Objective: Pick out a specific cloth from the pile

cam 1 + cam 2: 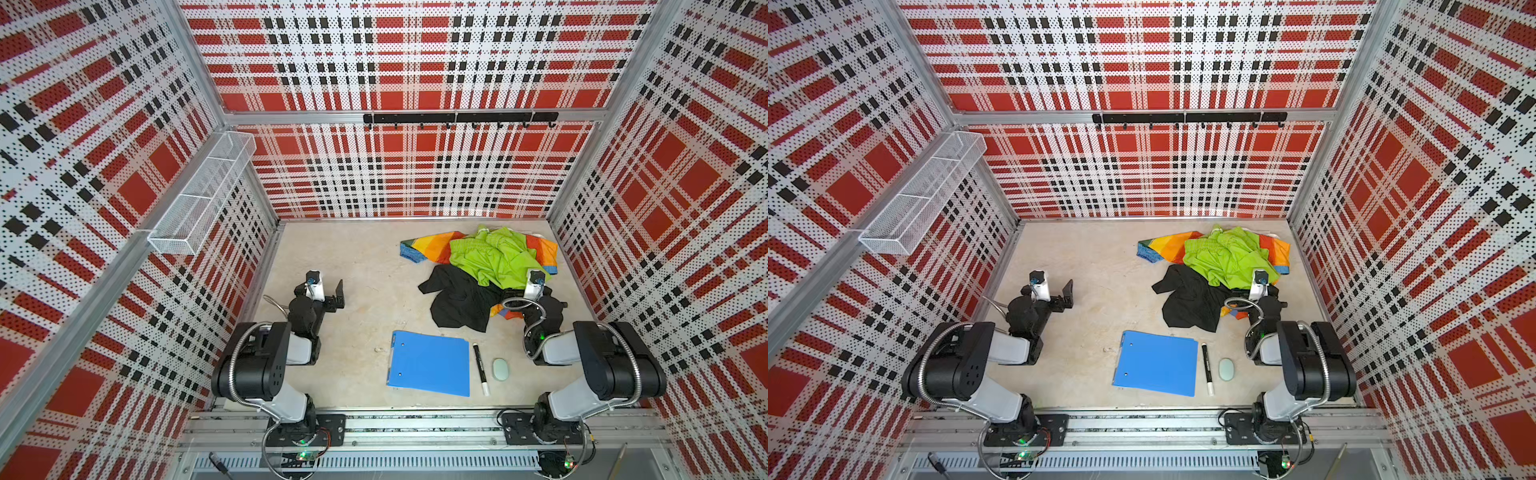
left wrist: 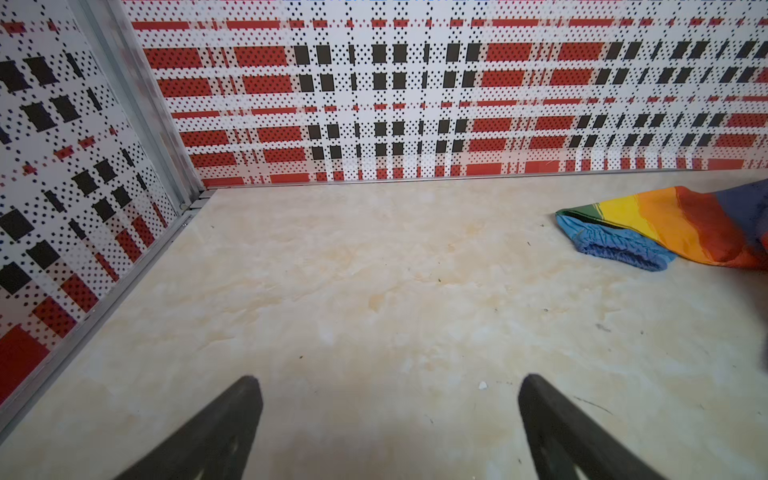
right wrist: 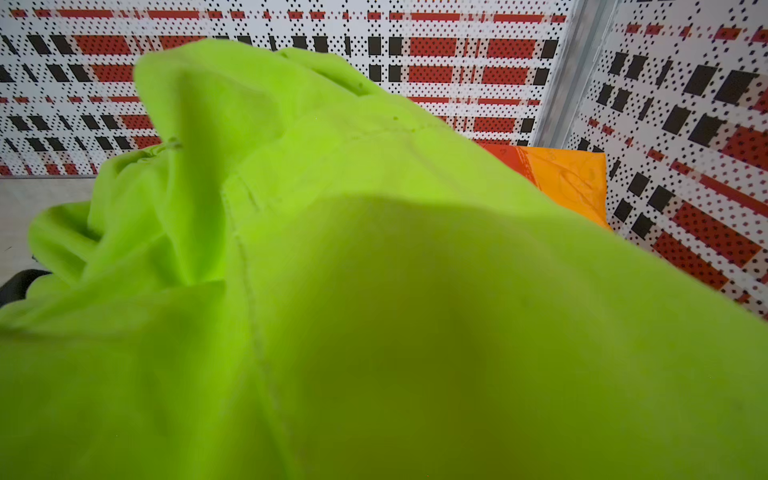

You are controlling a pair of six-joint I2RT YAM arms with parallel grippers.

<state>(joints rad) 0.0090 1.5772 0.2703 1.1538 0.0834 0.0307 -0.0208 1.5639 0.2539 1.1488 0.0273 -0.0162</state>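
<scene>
The pile lies at the back right in both top views: a lime-green cloth on top, a black cloth in front, and a rainbow cloth underneath. The white cloth is hidden. My right arm's wrist sits at the pile's near edge. That gripper's fingers are buried under the lime-green cloth, which fills the right wrist view, and they stand wide. My left gripper is open over bare table, far left of the pile. The rainbow cloth's blue hem shows off to one side.
A blue clipboard, a black marker and a pale green oval lie in front of the pile. A white mesh basket hangs on the left wall. A black hook rail runs along the back wall.
</scene>
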